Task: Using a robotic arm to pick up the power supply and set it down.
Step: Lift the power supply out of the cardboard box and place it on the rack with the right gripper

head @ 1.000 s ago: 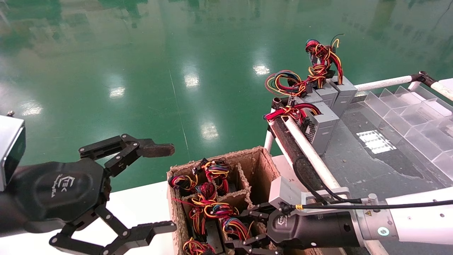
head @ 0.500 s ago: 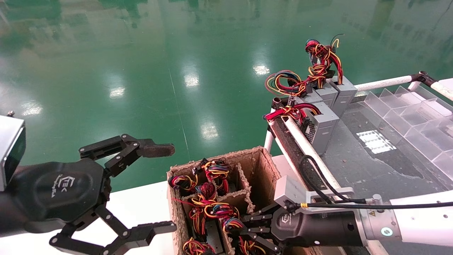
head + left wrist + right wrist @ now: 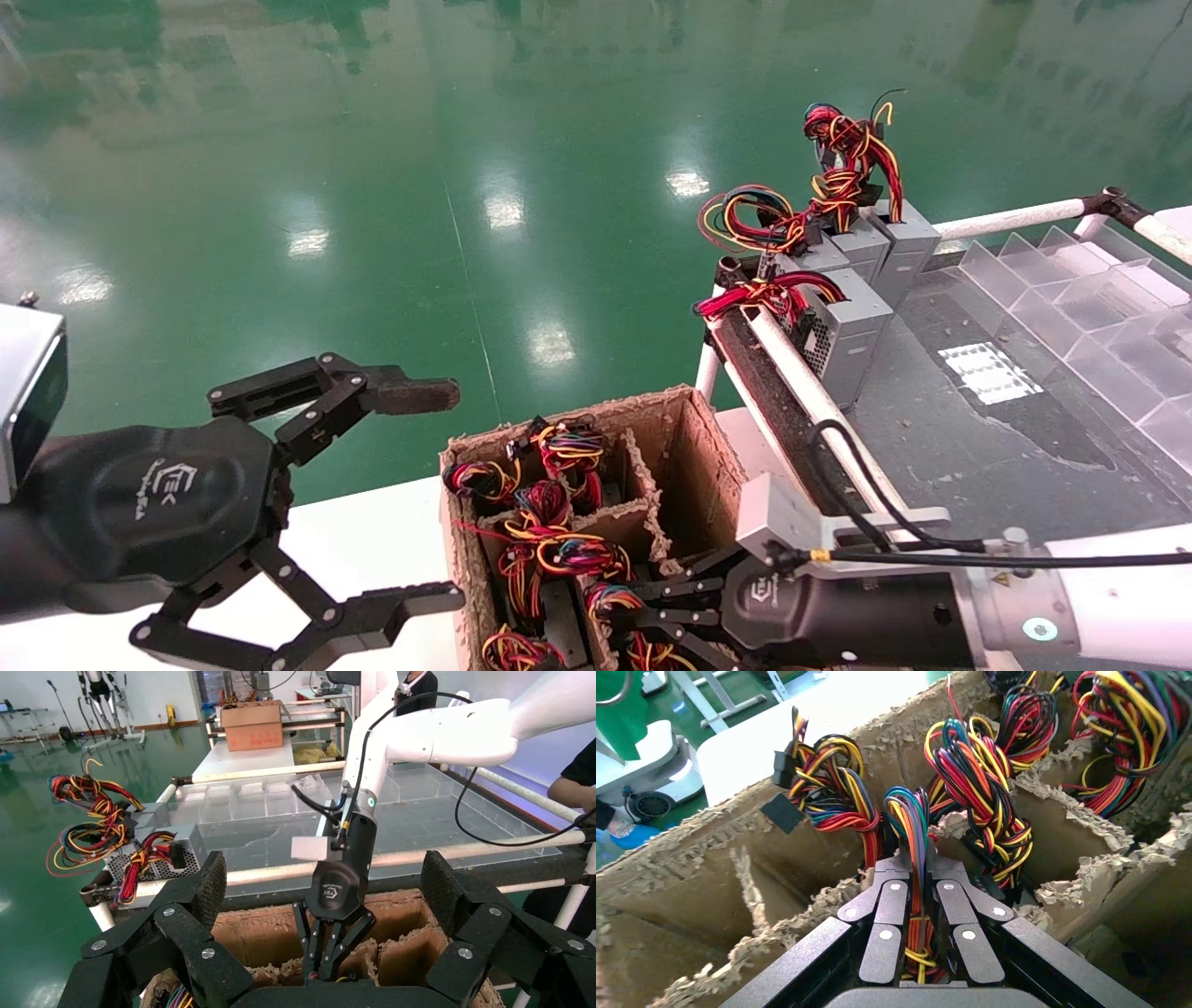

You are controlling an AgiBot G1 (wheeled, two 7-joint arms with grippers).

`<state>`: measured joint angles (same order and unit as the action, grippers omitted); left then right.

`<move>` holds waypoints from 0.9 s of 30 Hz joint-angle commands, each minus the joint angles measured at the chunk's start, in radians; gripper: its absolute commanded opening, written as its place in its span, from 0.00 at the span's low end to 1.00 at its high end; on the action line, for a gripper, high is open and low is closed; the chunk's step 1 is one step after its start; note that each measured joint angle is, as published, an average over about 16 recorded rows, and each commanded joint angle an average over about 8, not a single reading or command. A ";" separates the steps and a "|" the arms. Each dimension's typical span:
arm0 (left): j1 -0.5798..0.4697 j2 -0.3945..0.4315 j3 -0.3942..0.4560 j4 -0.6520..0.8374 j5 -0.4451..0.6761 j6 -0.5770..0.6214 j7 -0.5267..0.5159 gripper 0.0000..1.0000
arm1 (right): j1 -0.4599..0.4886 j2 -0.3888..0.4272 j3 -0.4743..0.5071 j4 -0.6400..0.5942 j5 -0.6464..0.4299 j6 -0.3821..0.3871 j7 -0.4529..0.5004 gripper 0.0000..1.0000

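Note:
The robotic arm is my right arm, reaching into a divided cardboard box [image 3: 577,415]. My right gripper [image 3: 622,617] is shut on the wire bundle [image 3: 909,822] of the power supply, with red, orange, blue and purple wires pinched between its fingers [image 3: 891,903]. The power supply's grey body is hidden down in its compartment. In the left wrist view, the right gripper [image 3: 325,969] points down into the box [image 3: 260,931]. My left gripper [image 3: 438,494] hangs open and empty to the left of the box.
More wire bundles [image 3: 545,508] fill the neighbouring compartments. Three grey power supplies [image 3: 852,321] stand on the dark table at the right behind a white rail [image 3: 810,391]. Clear plastic dividers [image 3: 1099,308] lie farther right. Green floor lies beyond.
My right gripper has closed its fingers on the wire bundle, and the arm has shifted slightly right and nearer in the head view. The left arm has not moved.

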<state>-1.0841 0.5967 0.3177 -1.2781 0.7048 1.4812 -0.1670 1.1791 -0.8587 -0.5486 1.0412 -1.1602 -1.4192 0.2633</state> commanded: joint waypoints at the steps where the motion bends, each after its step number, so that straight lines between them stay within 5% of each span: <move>1: 0.000 0.000 0.000 0.000 0.000 0.000 0.000 1.00 | -0.001 0.009 0.008 0.008 0.013 -0.004 0.000 0.00; 14: 0.000 0.000 0.001 0.000 0.000 0.000 0.000 1.00 | 0.042 0.139 0.135 0.075 0.210 -0.059 0.039 0.00; 27: 0.000 0.000 0.001 0.000 -0.001 0.000 0.000 1.00 | 0.130 0.242 0.266 -0.044 0.357 -0.065 0.024 0.00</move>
<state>-1.0843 0.5963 0.3186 -1.2781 0.7042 1.4808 -0.1665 1.3074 -0.6205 -0.2912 0.9949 -0.8187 -1.4831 0.2816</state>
